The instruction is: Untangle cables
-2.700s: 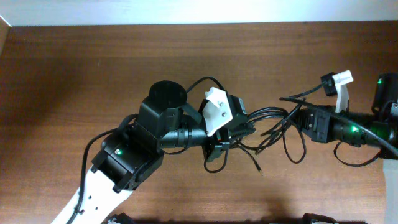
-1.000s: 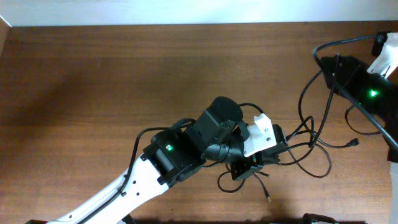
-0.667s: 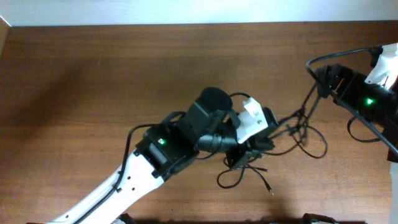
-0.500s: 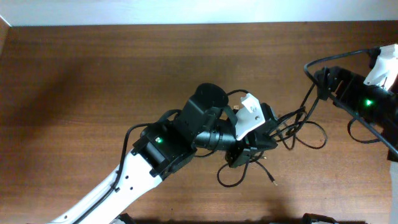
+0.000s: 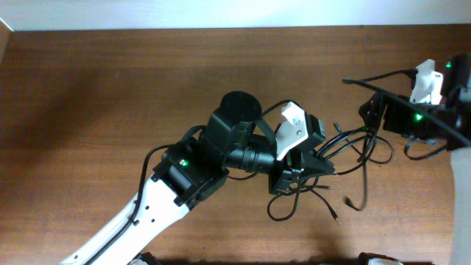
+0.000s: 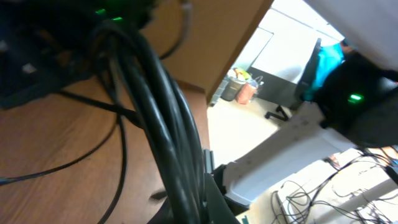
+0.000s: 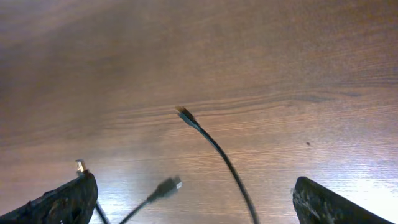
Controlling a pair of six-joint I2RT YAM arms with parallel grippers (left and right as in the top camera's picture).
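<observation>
Nearest us, a slack loop of the cables and two free plug ends hang above the wooden surface, just below the left end effector. In its wrist view a bundle of strands runs straight down toward where its jaws would be. The jaws themselves are hidden, so we cannot tell whether it is clamped on the strands or merely beside them.

Beyond it, the cords cross one another in a loose cluster between the two arms.

Farthest, to the right, the right end effector hovers over the surface with its fingers spread wide. Nothing is gripped; one cord passes beneath, its plug hanging above the wood.

We judge the step in hand to be drawing one cord out of the cluster. To do it well, we would let the left side anchor the mass. With the right we would choose a single strand close to a free plug and close on that one alone. Then we would pull slowly along the cord's own line, low over the surface. We should watch that loops open rather than cinch, and ease off if the whole cluster drags. The right arm's own thicker wire must stay out of the grasp.
</observation>
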